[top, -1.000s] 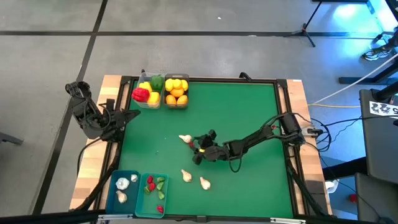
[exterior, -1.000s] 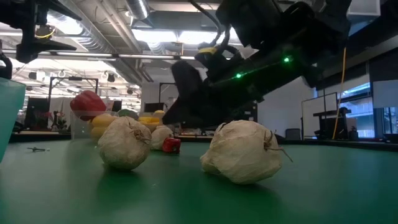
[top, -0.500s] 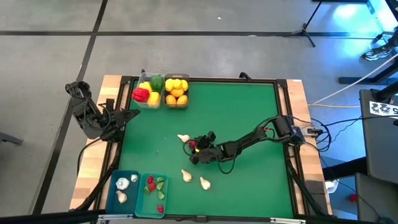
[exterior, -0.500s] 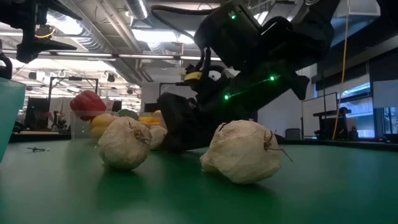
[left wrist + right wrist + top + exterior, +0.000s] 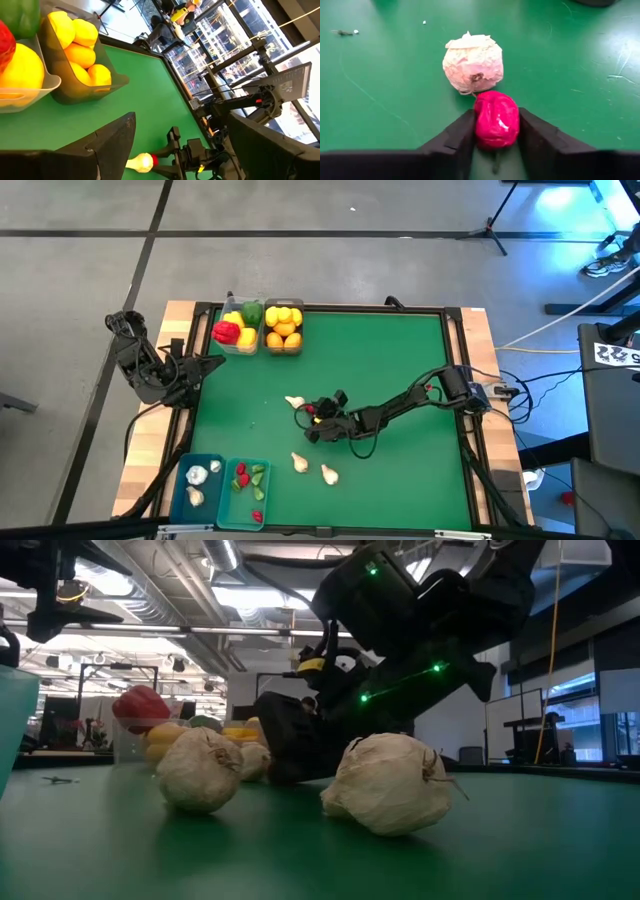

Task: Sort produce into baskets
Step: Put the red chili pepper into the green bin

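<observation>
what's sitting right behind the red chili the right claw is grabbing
A white garlic bulb sits just beyond the red chili, which the right claw is gripping. The chili's underside and whatever lies beneath it are hidden.

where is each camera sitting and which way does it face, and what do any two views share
High view: above the table, looking straight down; shows both arms, the left gripper parked at the left edge, the right gripper mid-table.
Low view: at table-top height, looking level past two garlic bulbs; the right arm looms behind.
Left wrist view: over its own fingers toward the fruit bins.
Right wrist view: its fingers clamp a red chili touching a garlic bulb.
Shared: that chili-and-garlic pair also shows in the high view.
</observation>
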Controlling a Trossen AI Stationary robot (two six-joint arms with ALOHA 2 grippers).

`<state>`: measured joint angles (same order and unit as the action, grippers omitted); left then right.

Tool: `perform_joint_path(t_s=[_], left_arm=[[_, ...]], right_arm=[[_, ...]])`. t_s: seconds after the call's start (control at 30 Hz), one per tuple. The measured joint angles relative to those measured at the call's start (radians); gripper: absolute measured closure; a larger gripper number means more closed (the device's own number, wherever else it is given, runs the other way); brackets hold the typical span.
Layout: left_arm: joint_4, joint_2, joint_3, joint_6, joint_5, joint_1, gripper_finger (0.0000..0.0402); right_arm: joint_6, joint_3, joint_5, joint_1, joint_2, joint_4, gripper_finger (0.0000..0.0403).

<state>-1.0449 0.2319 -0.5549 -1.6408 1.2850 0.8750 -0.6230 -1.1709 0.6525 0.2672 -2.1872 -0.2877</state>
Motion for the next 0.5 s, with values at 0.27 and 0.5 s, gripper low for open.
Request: perform_joint_path(t_s=[0.27,0.5], left_arm=[[-0.021,0.0,0.0,-0.01,0.0,0.0,0.0095],[-0.022,0.0,0.0,-0.004,0.0,0.0,0.0095]], right_arm=[[0.003,-0.03,-0.058,0.0,-0.002,0.003,0.0343],[0.128,-0.157,-0.165,0.028,-0.005,0.001,0.034]])
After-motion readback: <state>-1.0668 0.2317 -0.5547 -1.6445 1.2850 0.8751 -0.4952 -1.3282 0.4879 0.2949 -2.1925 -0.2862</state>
